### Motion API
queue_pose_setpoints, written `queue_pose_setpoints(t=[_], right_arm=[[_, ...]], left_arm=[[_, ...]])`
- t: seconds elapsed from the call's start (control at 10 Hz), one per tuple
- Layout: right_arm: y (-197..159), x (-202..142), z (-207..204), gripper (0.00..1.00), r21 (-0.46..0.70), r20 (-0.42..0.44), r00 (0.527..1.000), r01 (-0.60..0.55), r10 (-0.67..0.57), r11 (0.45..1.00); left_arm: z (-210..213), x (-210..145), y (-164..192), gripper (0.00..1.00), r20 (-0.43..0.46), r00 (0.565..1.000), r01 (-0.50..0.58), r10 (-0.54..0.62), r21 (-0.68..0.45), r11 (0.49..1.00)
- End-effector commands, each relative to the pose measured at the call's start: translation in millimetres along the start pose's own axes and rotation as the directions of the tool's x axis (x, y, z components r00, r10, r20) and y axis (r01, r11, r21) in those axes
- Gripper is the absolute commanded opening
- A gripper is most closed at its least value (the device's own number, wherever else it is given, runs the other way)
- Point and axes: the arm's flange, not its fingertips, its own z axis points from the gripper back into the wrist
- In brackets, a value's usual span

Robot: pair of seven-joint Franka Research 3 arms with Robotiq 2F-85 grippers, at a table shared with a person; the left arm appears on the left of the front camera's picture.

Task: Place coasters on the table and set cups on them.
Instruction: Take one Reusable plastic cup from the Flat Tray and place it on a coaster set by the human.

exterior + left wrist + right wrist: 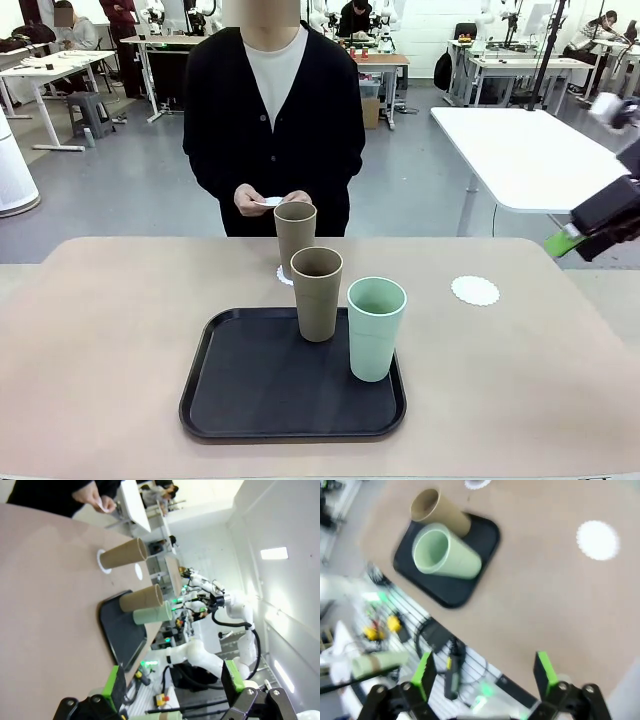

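Beige-pink table carries a black tray with 1 tan cup and the mint cup on it. Just behind the tray, a 2nd tan cup sits on a coaster; a bare coaster lies beyond its right corner. Left gripper and right gripper gape wide, empty

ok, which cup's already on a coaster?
The far tan-brown cup, standing on a coaster on the table. The nearer tan-brown cup and the mint green cup stand in the black tray.

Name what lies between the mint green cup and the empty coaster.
Front view: only the tray's right rim, then bare table, between mint green cup and empty coaster.
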Motion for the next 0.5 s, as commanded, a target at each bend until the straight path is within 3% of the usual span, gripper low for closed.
queue_pose_setpoints(t=[0.0, 0.3, 0.4], right_arm=[[0, 1, -28, 1.0, 0.01, -0.068, 0.983, -0.171, 0.172, 0.985], [7, 0, -56, 1.0, 0.025, -0.209, 0.934, -0.291, 0.289, 0.956], [18, 6, -46, 1.0, 0.016, -0.147, 0.967, -0.207, 0.208, 0.978]], left_arm=[[0, 0, -2, 1.0, -0.002, 1.0, 0.002, -0.002, -0.001, 1.0], [0, 0, -2, 1.0, -0.002, 1.0, 0.002, -0.002, -0.001, 1.0], [0, 0, -2, 1.0, -0.002, 1.0, 0.002, -0.002, -0.001, 1.0]])
